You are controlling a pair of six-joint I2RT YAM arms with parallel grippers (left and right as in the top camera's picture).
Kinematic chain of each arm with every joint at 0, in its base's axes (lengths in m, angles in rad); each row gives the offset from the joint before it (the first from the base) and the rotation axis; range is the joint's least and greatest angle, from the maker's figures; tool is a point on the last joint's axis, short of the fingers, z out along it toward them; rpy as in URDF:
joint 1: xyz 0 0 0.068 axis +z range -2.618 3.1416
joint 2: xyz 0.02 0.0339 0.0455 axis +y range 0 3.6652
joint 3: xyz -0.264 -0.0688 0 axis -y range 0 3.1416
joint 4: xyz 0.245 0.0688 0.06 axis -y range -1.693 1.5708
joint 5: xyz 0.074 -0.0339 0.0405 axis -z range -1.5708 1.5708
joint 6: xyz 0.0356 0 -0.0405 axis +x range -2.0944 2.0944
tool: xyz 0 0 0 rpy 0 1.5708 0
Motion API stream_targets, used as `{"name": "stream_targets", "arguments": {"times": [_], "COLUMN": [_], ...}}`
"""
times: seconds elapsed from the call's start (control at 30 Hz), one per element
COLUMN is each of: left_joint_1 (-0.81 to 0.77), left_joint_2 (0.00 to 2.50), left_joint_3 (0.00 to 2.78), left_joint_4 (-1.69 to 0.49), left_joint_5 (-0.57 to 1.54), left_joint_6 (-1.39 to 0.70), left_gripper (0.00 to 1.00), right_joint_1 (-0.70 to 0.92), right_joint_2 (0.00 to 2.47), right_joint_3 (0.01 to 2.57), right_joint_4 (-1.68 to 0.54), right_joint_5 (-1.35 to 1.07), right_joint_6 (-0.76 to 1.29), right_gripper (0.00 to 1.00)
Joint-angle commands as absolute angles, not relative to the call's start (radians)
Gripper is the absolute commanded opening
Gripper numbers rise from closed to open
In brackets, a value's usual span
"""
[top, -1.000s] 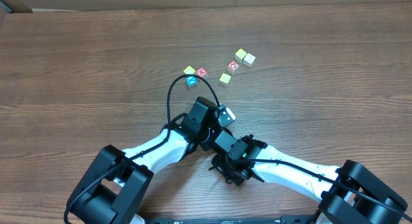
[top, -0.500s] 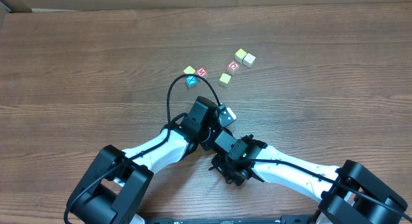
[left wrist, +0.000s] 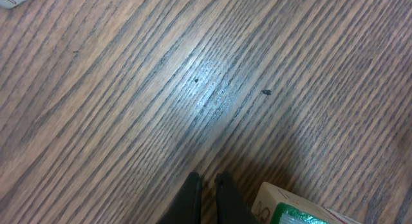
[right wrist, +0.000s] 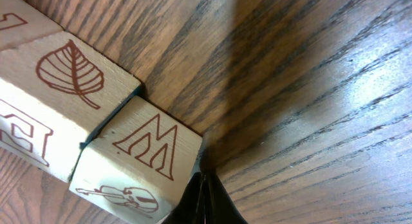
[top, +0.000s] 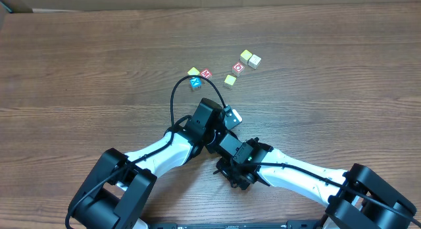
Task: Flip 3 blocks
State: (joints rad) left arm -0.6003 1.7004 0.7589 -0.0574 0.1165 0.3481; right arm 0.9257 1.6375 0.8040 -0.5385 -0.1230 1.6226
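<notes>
In the right wrist view two pale cream blocks lie side by side, touching: one with a brown leaf [right wrist: 61, 82] and one with a letter M and a violin [right wrist: 138, 161]. My right gripper [right wrist: 201, 180] is shut and empty, its tips at the M block's right edge. In the left wrist view a cream block with a green face [left wrist: 293, 210] sits at the bottom right corner. Just left of it my left gripper [left wrist: 206, 180] is shut over bare wood, holding nothing. From overhead both grippers and these blocks are hidden under the wrists.
Other small cubes lie scattered further back on the wooden table [top: 79, 64]: yellow-topped ones [top: 229, 80], red-lettered ones [top: 206, 74] and a blue one [top: 195, 83]. The left arm [top: 209, 122] and right arm [top: 242, 158] meet closely at front centre.
</notes>
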Motion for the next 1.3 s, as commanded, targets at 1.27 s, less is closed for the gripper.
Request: {"name": "stream_targets", "arguments": {"times": [1.27], "left_joint_1": [-0.565], "left_joint_2": [1.714], "left_joint_3": [0.749], "left_joint_4": [0.01], "left_joint_5": [0.041], "left_joint_6": [0.261], "left_gripper": [0.04], "right_joint_1": [0.933], "right_joint_2": [1.644], "right_joint_3": [0.803], "right_joint_4": [-0.535], "right_joint_5": [-0.106], "right_joint_6": [1.632], "right_gripper": [0.04]}}
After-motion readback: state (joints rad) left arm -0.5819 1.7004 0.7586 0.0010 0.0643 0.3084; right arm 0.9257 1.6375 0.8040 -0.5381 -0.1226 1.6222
